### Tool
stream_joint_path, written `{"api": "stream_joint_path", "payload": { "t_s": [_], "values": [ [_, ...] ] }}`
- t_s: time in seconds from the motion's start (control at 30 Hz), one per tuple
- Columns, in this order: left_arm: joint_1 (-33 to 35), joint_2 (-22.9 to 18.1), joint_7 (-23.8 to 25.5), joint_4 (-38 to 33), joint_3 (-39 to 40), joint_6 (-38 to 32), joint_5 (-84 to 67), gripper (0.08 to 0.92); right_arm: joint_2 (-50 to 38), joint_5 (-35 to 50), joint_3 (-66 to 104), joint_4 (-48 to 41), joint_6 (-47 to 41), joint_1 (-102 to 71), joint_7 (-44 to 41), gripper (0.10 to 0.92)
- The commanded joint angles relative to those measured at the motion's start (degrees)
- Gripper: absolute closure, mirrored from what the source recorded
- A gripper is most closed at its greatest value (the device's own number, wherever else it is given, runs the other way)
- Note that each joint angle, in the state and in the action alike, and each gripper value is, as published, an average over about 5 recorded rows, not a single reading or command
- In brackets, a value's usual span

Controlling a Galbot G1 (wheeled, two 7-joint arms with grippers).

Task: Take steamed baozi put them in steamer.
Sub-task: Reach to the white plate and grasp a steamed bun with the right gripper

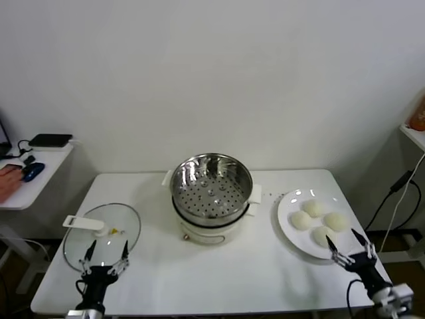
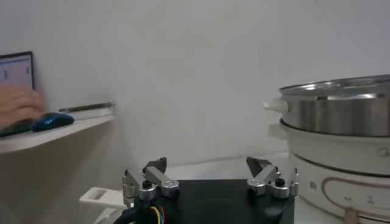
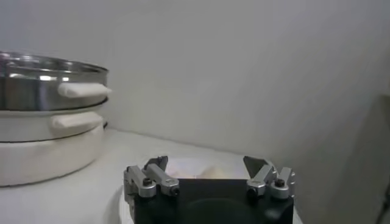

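steamer sat upright mid-worktop, open mouth facing up, four baozi clustered on the white plate to its right, no real long axis, right gripper by the plate's near edge with jaws spread and empty, left gripper spread over the glass lid

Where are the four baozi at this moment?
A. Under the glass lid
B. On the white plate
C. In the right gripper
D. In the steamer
B: all four baozi lie on the plate right of the steamer, whose perforated floor is bare; the open right gripper holds nothing.
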Motion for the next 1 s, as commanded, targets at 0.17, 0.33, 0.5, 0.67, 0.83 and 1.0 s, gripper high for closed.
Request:
{"api": "stream_joint_path", "payload": {
  "t_s": [0.17,0.33,0.5,0.67,0.83,1.0],
  "values": [
    [-0.06,-0.89,-1.49,-3.4,0.43,0.01,0.62,0.177,-26.44,-3.48,-29.65,-15.12,-4.79,39.86,-21.38,0.203],
    [-0.22,-0.83,-1.37,-3.31,0.78,0.27,1.08,0.177,-26.51,-7.71,-53.71,-26.92,-2.44,66.31,-36.31,0.203],
    [-0.06,-0.79,-1.4,-3.18,0.9,0.4,0.91,0.177,-21.24,-15.36,-67.91,-36.08,0.82,81.16,-49.76,0.203],
    [-0.03,-0.73,-1.66,-2.83,0.94,0.36,0.72,0.177,-15.59,-19.97,-82.1,-44.1,4.18,93.55,-55.61,0.203],
    [0.08,-0.61,-1.95,-2.59,0.81,0.27,0.07,0.177,-7.94,-23.87,-90.91,-54.06,7.74,100.55,-57.8,0.203],
    [0.23,-0.4,-1.96,-2.48,0.77,0.07,-0.81,0.177,-1.34,-27.13,-92.64,-62.64,10.19,102.49,-59.14,0.203]
  ]
}}
